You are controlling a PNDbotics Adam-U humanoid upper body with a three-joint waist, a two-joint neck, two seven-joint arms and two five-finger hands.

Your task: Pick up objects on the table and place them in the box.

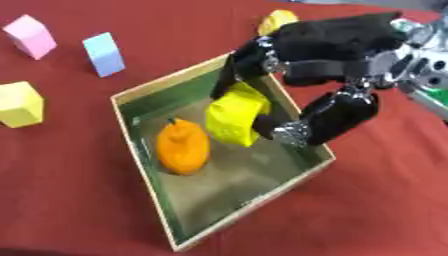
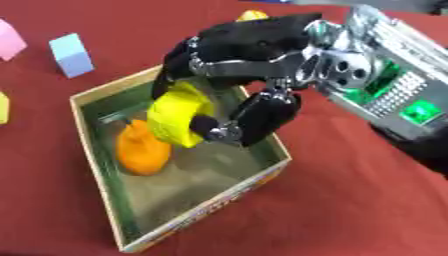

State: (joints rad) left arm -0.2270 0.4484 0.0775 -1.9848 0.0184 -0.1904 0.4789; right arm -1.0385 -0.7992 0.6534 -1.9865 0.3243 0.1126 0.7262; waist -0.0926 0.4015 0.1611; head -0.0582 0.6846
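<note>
We see the right hand (image 1: 324, 65) curled round a rounded yellow object (image 1: 234, 116), held over the box (image 1: 262, 197); an orange fruit (image 1: 183, 146) lies below-left. Object looks light, rigid; rounded sides suit the grip.

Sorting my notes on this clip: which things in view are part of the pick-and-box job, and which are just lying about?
Job:
right hand, holding rounded yellow object over box
orange fruit in box

Lying about:
pink block, blue block, yellow cube, yellow thing on table, red tablecloth
</note>
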